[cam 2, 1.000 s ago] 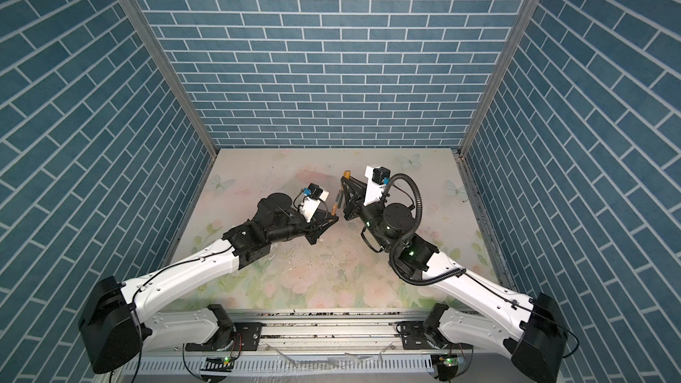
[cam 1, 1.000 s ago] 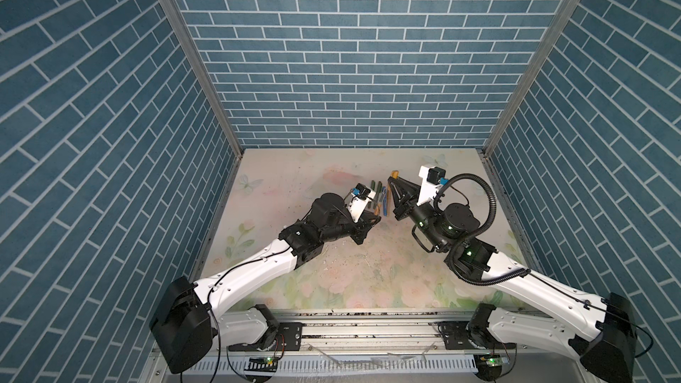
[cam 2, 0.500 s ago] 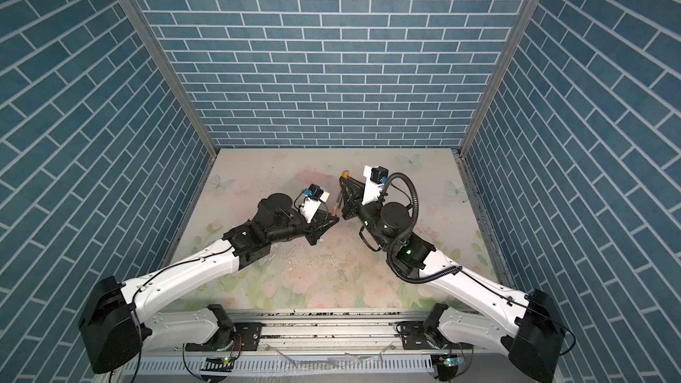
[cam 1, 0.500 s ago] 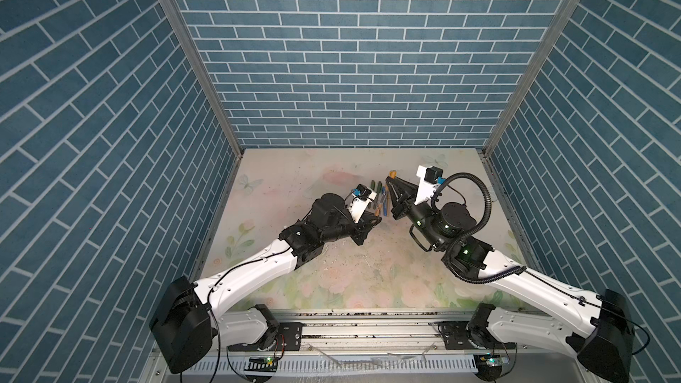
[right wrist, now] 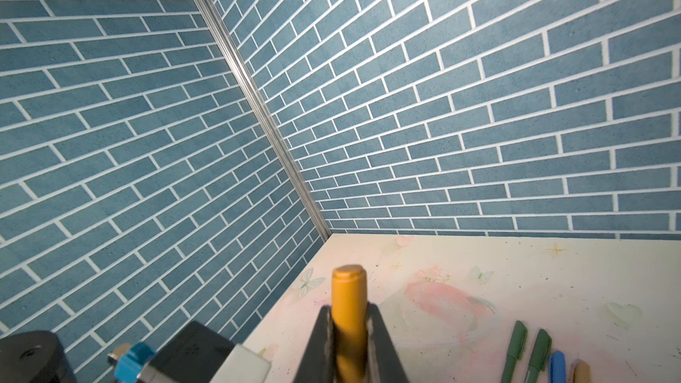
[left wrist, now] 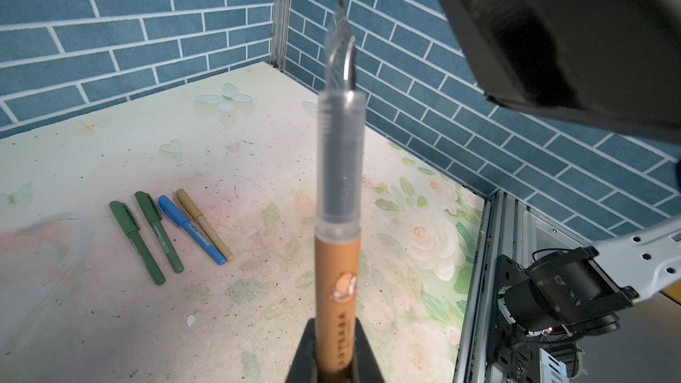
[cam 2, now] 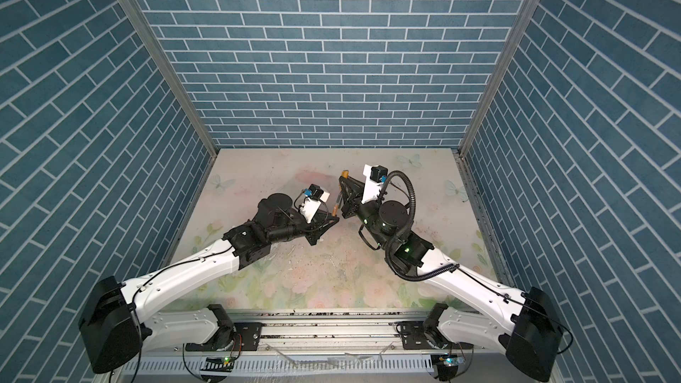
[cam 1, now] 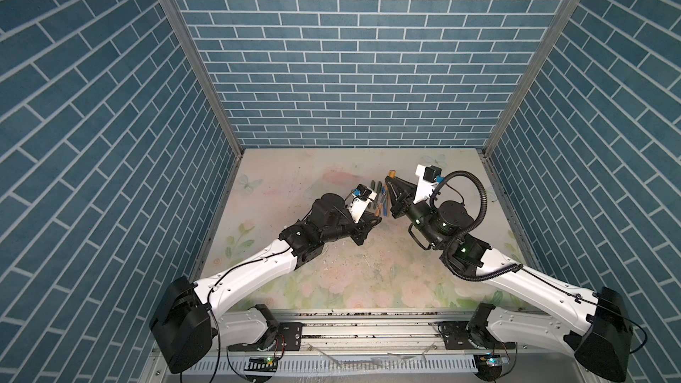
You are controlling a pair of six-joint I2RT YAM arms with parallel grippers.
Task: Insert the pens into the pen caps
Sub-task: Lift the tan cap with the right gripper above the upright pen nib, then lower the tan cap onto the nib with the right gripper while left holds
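Left side first: my left gripper (left wrist: 336,327) was clamped tight on the golden-brown pen (left wrist: 338,263). I had it low on the barrel, and the clear grip section and dark nib stuck out past my fingertips. The pen was off the table (left wrist: 110,141), held up in the air.

At twelve o'clock from that gripper in both top views, the row of four capped pens (left wrist: 191,230) lay flat on the floral surface. There were two green, one blue and one tan, side by side and close together, well clear of my fingers.

Across to the right, at one o'clock from the pen: the amber cap (right wrist: 348,281) was pinched in my right gripper (right wrist: 348,313). The jaws were narrowed around it, and its closed end poked out beyond the fingertips. In the left wrist view its open mouth faced the nib. The nib tip sat right at the rim, and I couldn't tell whether it had gone in.
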